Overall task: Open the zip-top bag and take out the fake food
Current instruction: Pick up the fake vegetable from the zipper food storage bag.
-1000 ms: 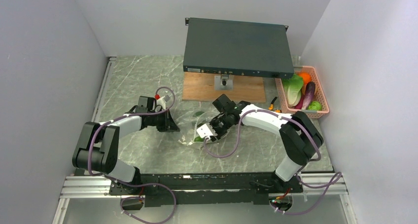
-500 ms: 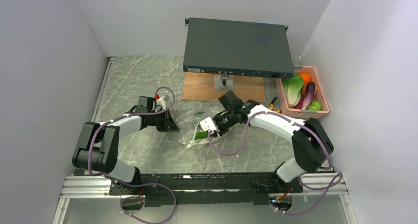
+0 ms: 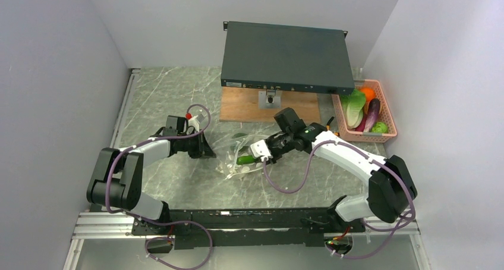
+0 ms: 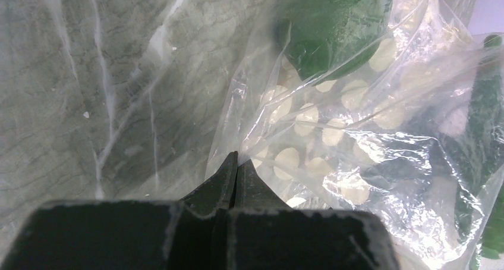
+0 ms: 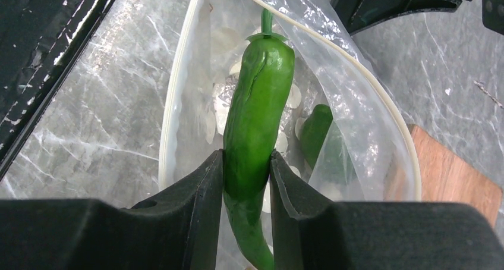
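Drawn back since a second ago, my right gripper has its jaws clamped on the green pepper, just above the open mouth of the bag lying on the table. My left gripper pinches the bag's edge, jaws together, so it can't follow.

The zip-top bag is clear with white oval dots, the pepper green, the table grey with white veins.
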